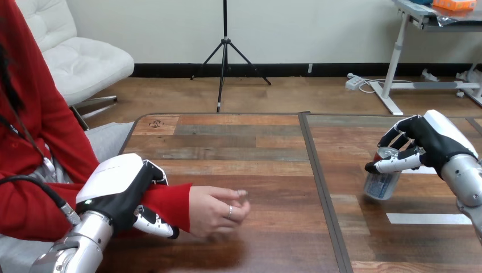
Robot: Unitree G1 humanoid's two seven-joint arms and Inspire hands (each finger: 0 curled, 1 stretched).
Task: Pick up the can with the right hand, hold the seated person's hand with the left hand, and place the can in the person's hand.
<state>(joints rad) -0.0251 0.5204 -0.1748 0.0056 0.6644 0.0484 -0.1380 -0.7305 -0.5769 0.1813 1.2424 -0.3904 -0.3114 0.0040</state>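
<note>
At the lower left of the head view, the robot's left hand [122, 187] is wrapping its fingers and thumb round the person's wrist [170, 205], which is clad in red and lying on the wooden table [239, 142]. Just beyond that grip, the person's hand [219, 209] is resting near the table's middle, its fingers curling loosely inward rather than spreading into an open palm.

Far across at the right, well apart from the person, the robot's right hand [432, 142] is clamping a drinks can [382, 181], with fingers hooking over its top rim and the thumb pressing across its upper side. The drinks can is leaning rather than standing upright. Whether its base is touching the tabletop or hanging just clear of it cannot be told.

Judging from this, the holding of the person's arm is looking done, and the pickup is secured or just getting under way. What is remaining is the carry across the table toward the middle and the release into the person's hand, which is probably needing to open first.
</note>
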